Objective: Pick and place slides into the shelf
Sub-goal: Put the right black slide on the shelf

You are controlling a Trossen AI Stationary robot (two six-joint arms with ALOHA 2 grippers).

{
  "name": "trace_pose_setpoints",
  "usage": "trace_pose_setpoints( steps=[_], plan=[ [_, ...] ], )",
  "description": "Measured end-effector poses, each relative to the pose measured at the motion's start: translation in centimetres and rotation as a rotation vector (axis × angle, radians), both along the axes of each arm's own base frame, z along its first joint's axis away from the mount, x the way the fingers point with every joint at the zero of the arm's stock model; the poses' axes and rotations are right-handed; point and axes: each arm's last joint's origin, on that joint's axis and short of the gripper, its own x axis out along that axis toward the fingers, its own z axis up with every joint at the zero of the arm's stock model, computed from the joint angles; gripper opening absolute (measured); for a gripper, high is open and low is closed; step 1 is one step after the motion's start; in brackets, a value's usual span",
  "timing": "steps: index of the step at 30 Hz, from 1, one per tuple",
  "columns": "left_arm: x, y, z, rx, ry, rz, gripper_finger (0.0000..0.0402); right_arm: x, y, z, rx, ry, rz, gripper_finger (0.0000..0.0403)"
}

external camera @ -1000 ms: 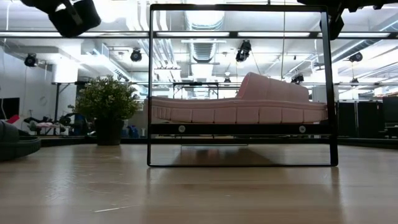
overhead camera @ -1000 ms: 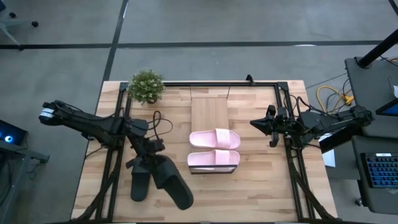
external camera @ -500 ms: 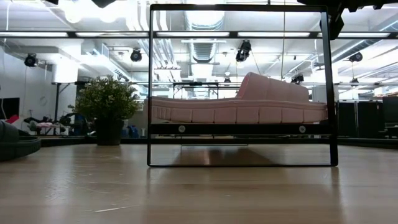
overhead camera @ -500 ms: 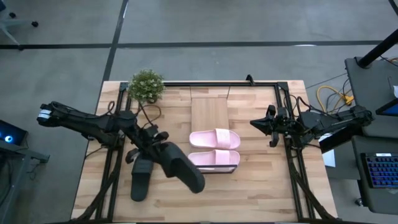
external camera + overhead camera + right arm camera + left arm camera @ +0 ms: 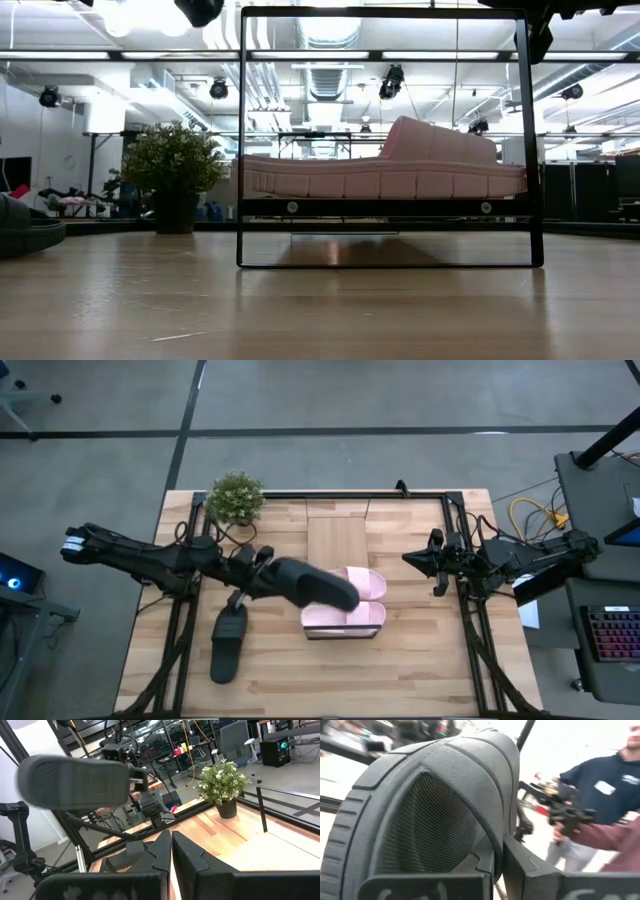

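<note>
My left gripper (image 5: 266, 574) is shut on a black slide (image 5: 315, 585) and holds it in the air over the left ends of two pale pink slides (image 5: 346, 584) (image 5: 343, 616). Both pink slides lie sole-down on the shelf (image 5: 337, 538), whose far part is bare light wood. In the low view a pink slide (image 5: 380, 172) rests on the board inside the dark frame. The second black slide (image 5: 228, 645) lies on the tabletop, near left. My right gripper (image 5: 408, 559) waits shut, right of the shelf. My left gripper has the black slide by its broad strap (image 5: 492, 850), at the strap's edge. One finger (image 5: 425, 887) is on the footbed side under the strap and the other finger (image 5: 535, 875) is outside it. The slide is lifted clear and reaches out from the fingers toward the table's right.
A small potted plant (image 5: 235, 498) stands at the far left corner of the table. Dark rails (image 5: 470, 630) run along the left and right sides. Bare planks lie near of the shelf. People (image 5: 600, 785) stand beyond the table in the left wrist view.
My left gripper has risen from the near left of the table and swung toward the far right, to the shelf. The black slide rose higher in the air with it and turned about, from pointing near-right to hanging over the pink slides. The other black slide stayed.
</note>
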Motion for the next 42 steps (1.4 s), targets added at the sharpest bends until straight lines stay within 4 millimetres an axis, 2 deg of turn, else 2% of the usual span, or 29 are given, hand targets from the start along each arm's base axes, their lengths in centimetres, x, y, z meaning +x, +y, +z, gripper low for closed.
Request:
trace_pose_setpoints(
  steps=[6,21,31,42],
  plan=[
    [0.1,0.4,0.0,0.023,-0.006,0.153,0.0,0.0,0.0,0.0,0.0,-0.001,0.0,0.0009],
    [0.2,1.1,-0.1,0.126,-0.003,0.407,0.0,0.0,0.0,0.0,0.001,-0.002,0.0,0.0009],
    [0.2,1.2,-0.4,0.143,0.005,0.423,0.0,0.0,0.0,0.0,0.001,-0.002,0.0,0.0009],
    [0.2,1.8,-0.4,-0.04,0.026,0.518,0.0,0.0,0.0,0.0,0.001,-0.002,0.0,0.0009]
  ],
)
